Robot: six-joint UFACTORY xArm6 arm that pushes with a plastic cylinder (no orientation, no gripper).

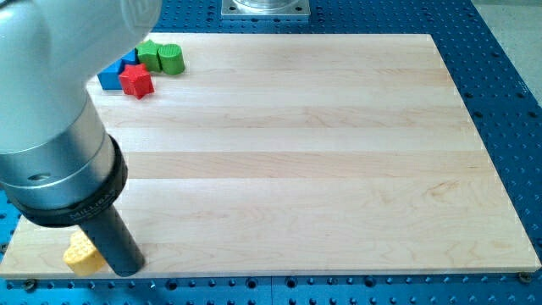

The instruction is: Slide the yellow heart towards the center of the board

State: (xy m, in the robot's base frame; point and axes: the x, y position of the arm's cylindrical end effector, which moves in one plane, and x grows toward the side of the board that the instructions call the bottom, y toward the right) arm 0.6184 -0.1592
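The yellow heart [81, 253] lies at the board's bottom left corner, partly hidden behind my rod. My tip [127, 269] rests on the board right beside the heart, on its right and slightly lower side, touching or nearly touching it. The arm's large grey body covers the view's upper left.
A cluster of blocks sits at the board's top left: a red star [135, 80], a blue block [113, 74] partly hidden by the arm, a green block [150, 54] and a green cylinder [171, 59]. The wooden board [305, 152] lies on a blue perforated table [508, 85].
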